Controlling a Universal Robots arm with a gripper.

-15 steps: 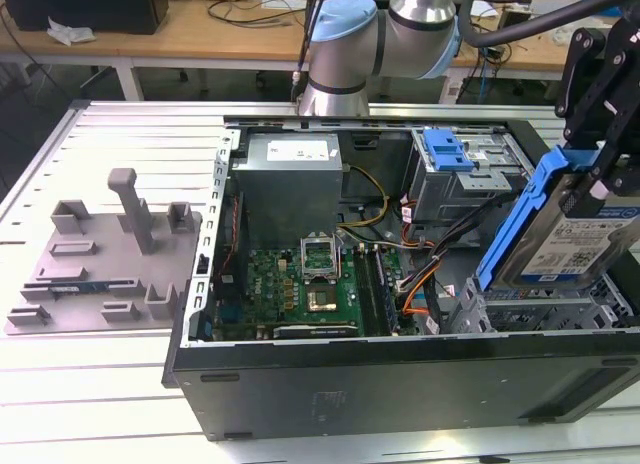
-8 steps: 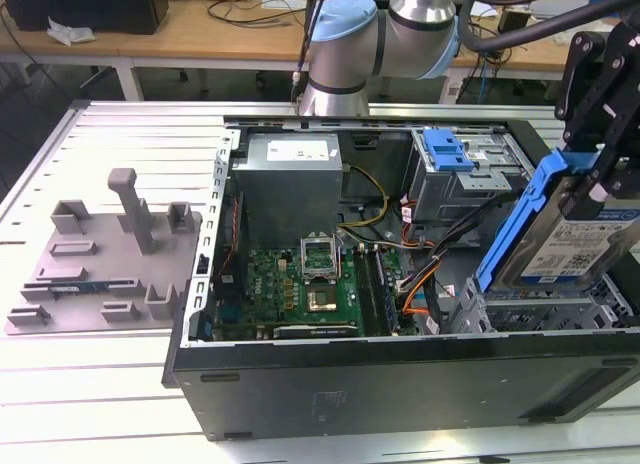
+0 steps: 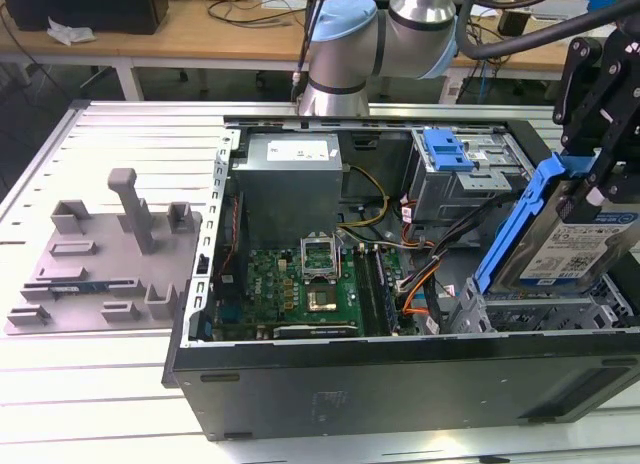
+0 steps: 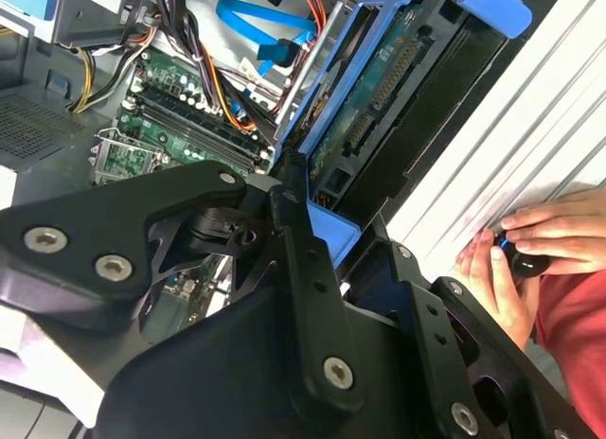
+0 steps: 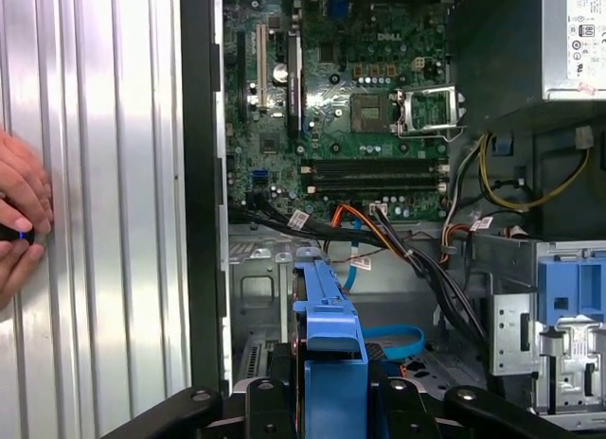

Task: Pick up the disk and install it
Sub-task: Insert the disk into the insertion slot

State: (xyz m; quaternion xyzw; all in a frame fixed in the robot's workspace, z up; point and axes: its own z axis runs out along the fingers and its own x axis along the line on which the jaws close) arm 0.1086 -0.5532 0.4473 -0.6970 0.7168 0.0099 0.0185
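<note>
Blue-framed disk (image 3: pixel 572 246) tilts in your clamped jaws over the drive cage (image 3: pixel 535 309); lowered crooked, it could jam.

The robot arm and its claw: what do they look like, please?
The arm is a silver-grey tube with round light blue joint caps; a black hose runs beside it. The claw is matte black, built of flat linkage bars joined by silver screws.
</note>
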